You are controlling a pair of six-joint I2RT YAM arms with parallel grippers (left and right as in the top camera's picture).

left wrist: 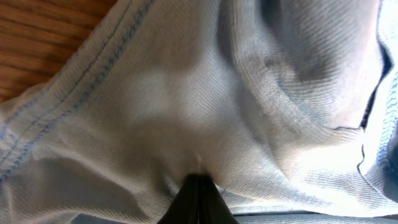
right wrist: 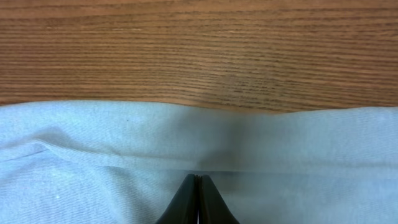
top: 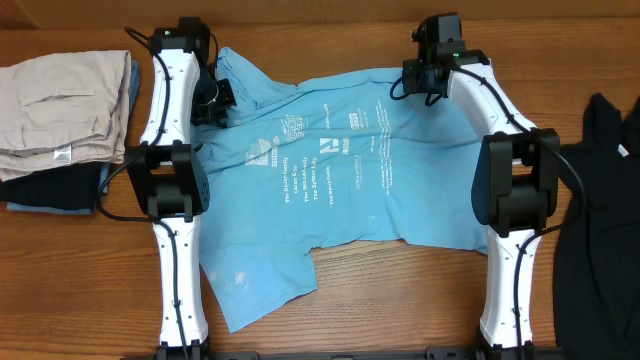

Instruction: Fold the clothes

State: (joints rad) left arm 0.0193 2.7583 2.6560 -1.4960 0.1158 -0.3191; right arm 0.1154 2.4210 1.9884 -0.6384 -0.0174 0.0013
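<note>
Now we are seeing light blue T-shirt lying spread on counter, lettering up, between both arms. Left pincer is pressing together, pinching puckered cloth at shirt's far left corner. Right pincer is pressing together too, tips over shirt just inside its far edge; we cannot tell whether cloth is caught.

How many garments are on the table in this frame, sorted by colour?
light blue T-shirt, spread out: 1
beige folded garment: 1
dark folded garment under the beige one: 1 (its layers are hard to separate)
black garment at the right edge: 1
Total: 4
</note>
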